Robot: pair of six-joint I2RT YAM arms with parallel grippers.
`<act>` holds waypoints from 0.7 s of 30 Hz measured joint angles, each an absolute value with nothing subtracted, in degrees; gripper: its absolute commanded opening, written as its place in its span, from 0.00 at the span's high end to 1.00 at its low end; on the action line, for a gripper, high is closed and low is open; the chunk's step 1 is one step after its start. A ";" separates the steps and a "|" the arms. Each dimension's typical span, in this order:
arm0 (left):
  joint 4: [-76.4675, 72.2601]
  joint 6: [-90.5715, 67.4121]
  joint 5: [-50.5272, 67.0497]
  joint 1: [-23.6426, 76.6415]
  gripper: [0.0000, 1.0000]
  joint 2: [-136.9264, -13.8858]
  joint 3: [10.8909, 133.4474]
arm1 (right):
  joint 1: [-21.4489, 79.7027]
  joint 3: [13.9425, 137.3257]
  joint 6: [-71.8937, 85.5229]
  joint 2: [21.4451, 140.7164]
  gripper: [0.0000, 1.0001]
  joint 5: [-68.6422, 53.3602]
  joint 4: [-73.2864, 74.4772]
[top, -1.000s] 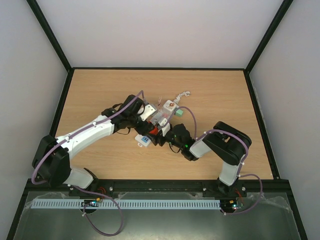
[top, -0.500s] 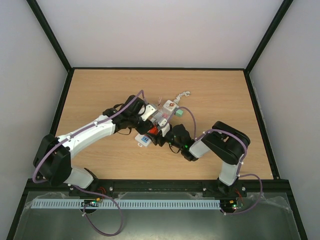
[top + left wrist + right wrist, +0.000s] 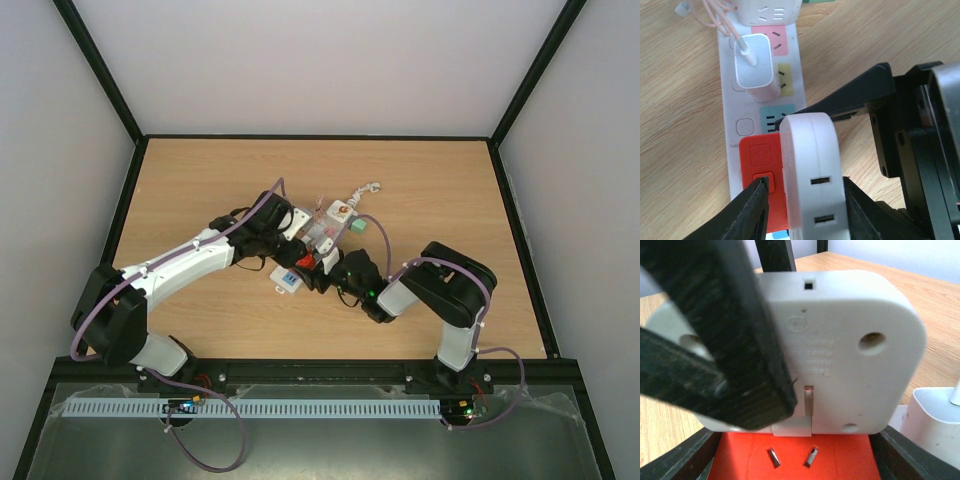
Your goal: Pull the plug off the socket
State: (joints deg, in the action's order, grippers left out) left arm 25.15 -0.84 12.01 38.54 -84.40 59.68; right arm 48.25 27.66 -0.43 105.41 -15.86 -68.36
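The socket (image 3: pixel 733 150) lies slantwise at the middle of the tabletop (image 3: pixel 200 180), with 1 end turned toward the near left corner and the other toward the far right corner. Its coloured outlets sit in a row. The pink one (image 3: pixel 776 42) and the yellow one (image 3: pixel 785 80) are partly covered by a small white charger (image 3: pixel 754 65) with a pale cable (image 3: pixel 715 20) plugged into its top. A second white adapter (image 3: pixel 770 10) sits just past the pink outlet. The teal outlet (image 3: pixel 771 118) holds nothing.

The plug (image 3: pixel 812 170), a flat white rounded block, stands on edge over the orange-red outlet (image 3: pixel 757 165). I cannot tell whether its pins are seated.

The left tool (image 3: pixel 805 200) is at a narrow setting, with the plug between its 2 fingers but not clasped, and 1 finger lies flat across the plug's broad face. The right tool (image 3: pixel 795 435) comes in from the side with its fingers spread wide. They rest 1 on each side of the plug along the socket's length, and it holds the plug by its narrow ends.
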 measured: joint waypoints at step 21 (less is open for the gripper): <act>24.34 -6.92 3.14 39.59 0.96 -82.91 58.96 | 49.65 30.17 -0.40 107.61 0.42 -11.97 -68.60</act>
State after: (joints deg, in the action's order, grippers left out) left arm 24.34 -6.92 3.14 39.59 -82.91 58.96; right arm 49.65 30.17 -0.40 107.61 -11.97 -68.60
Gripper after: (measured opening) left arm 0.192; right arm 0.615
